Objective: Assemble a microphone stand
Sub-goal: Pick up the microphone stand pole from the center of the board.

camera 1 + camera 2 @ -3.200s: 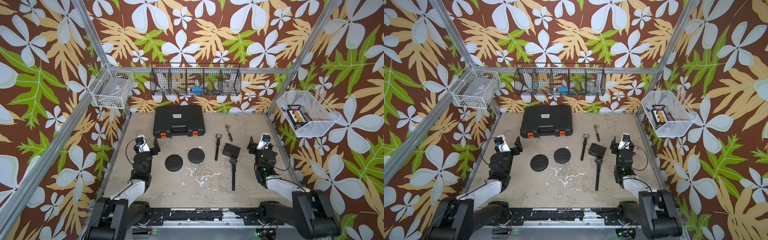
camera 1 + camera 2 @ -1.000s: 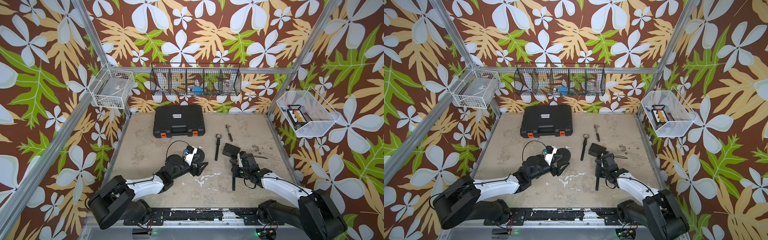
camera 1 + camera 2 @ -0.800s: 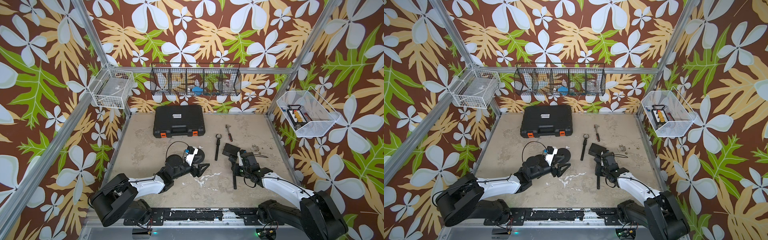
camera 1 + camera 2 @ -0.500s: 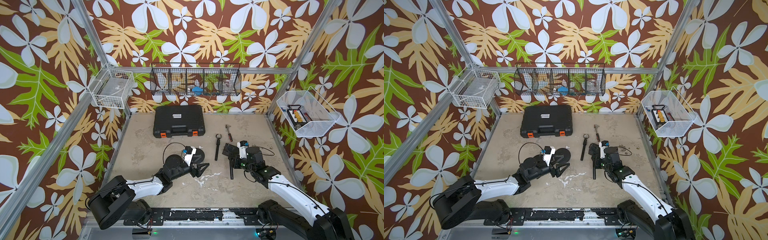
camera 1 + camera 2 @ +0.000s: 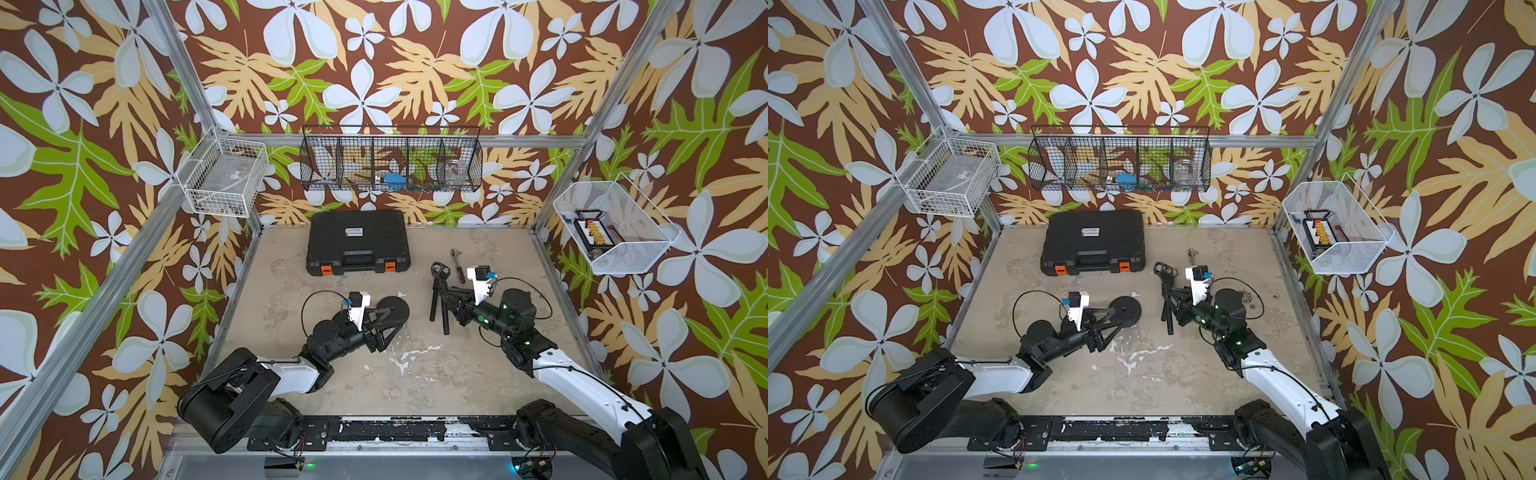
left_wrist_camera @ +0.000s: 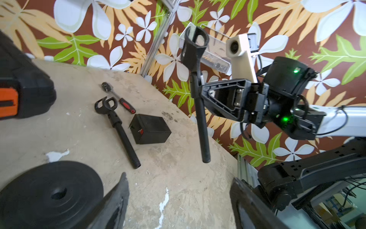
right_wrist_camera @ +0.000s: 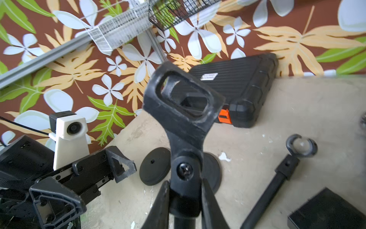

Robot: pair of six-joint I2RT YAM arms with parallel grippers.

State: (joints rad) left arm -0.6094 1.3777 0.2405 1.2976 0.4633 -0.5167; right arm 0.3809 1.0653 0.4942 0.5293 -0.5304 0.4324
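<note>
My right gripper [image 5: 452, 305] [image 7: 184, 190] is shut on a black stand pole [image 5: 445, 322] [image 6: 202, 126] just under its mic clip [image 7: 182, 99], holding it upright above the table. A second pole with a clip [image 5: 434, 293] [image 6: 122, 134] lies flat beside it. My left gripper [image 5: 395, 319] [image 6: 178, 178] hangs open and empty, low over the table, next to a round black base disc [image 5: 397, 308] [image 6: 49, 194]. In the right wrist view two base discs show, one [image 7: 155, 168] in the open and another [image 7: 213, 171] partly behind the held pole.
A black tool case [image 5: 357, 241] with orange latches lies at the back. A ratchet wrench [image 5: 457, 266] and a small black box [image 6: 150, 128] lie near the flat pole. Wire baskets [image 5: 390, 162] hang on the walls.
The right gripper has lifted the pole off the table, turned it upright and carried it toward the back and the middle. The left gripper has stayed open and moved toward the middle and the front.
</note>
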